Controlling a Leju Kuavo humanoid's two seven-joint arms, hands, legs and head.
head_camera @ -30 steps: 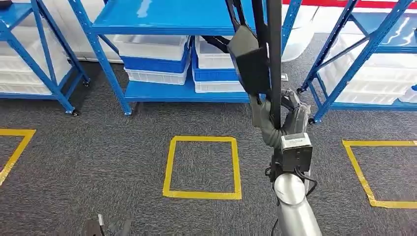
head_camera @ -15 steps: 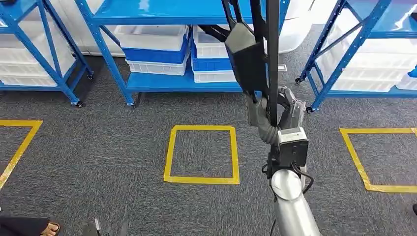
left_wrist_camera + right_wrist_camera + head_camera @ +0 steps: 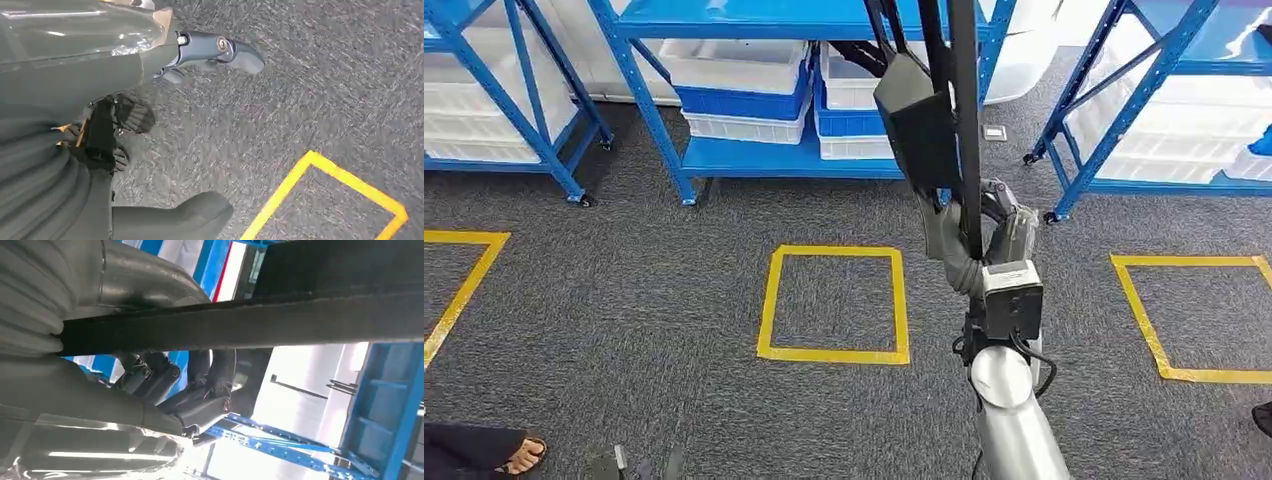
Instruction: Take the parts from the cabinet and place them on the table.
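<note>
My right hand [image 3: 986, 238] is raised in front of me and grips a long black part [image 3: 965, 130] with a flat dark plate [image 3: 916, 125] attached just above my hand. The part stands nearly upright and runs past the top of the head view. In the right wrist view the same black bar [image 3: 280, 322] crosses the palm with the dark fingers [image 3: 200, 390] curled around it. My left hand [image 3: 100, 65] hangs over the grey carpet, its fingers [image 3: 225, 50] apart and holding nothing.
Blue racks [image 3: 754, 160] with white and blue bins [image 3: 739, 95] stand ahead, and another rack [image 3: 1124, 120] to the right. Yellow tape squares [image 3: 836, 305] mark the carpet. A person's sandalled foot [image 3: 519, 455] is at the lower left, and a shoe [image 3: 1262, 418] at the right edge.
The whole view has shifted, so the racks sit a little higher in the picture. The right hand keeps its hold on the black part. A person's foot has come into view at the lower left.
</note>
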